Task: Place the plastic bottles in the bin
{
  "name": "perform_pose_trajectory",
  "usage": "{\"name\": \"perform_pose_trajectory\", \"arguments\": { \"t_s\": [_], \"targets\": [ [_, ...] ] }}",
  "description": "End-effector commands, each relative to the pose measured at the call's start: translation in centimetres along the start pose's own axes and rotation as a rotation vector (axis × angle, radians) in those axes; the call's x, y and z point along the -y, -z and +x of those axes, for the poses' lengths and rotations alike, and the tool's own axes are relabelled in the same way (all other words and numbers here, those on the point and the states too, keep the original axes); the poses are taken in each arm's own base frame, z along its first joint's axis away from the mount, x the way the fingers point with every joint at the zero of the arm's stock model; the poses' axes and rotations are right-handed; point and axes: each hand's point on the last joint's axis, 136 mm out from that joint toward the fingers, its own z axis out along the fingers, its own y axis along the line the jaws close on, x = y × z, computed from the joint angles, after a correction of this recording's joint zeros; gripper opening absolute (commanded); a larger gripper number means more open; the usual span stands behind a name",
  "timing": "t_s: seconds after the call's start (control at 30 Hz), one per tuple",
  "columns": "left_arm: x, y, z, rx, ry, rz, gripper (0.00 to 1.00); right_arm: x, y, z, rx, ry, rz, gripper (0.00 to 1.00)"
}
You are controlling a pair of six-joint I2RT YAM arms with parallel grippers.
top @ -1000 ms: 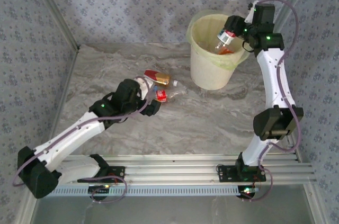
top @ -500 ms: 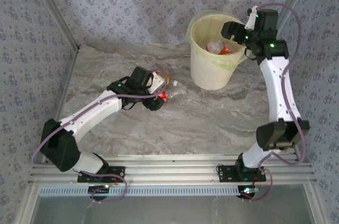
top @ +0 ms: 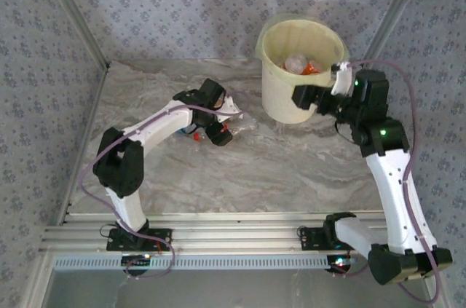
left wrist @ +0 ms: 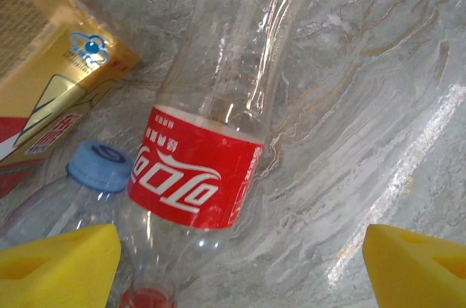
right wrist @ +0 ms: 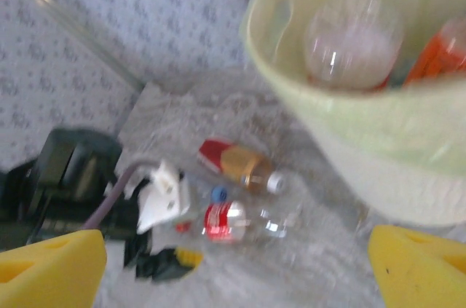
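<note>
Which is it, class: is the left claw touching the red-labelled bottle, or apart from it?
Cannot tell. Left wrist view: the left claw straddles the red-labelled bottle; one pad stands clear, while the other pad borders its outline without showing contact.

Red-label bottle [left wrist: 195,177] cut off below, gold-label bottle [left wrist: 44,89] cropped left, bin [right wrist: 378,170] blurred

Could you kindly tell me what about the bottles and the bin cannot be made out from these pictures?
Top view: the left hand covers the bottles on the table, so their number is unclear.
Left wrist view: the red-labelled bottle runs past the top and bottom edges.
Right wrist view: motion blur smears the bin and the bottles inside it.
</note>
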Motion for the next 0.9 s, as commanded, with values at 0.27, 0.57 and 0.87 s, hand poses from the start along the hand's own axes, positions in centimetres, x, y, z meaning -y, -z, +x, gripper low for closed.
{"name": "perform_pose_trajectory", "arguments": {
  "t_s": [0.27,0.57,0.87],
  "targets": [
    [-0.5,-4.0,0.3,-0.084,-0.074,0.093,0.87,-0.4,1.9,8.8,-0.123,-0.075,-0.072,0.95],
    [0.2,-5.6,1.1,-0.114,-0.069,0.085,0.79,0.4,0.6,10.9,-0.154,-0.133,-0.077,0.95],
    [1.4,-6.3,1.8,-0.127,-0.052,0.111,0.84,1.3,0.0,12.1,-0.173,-0.167,-0.047,0.94]
  ]
}}
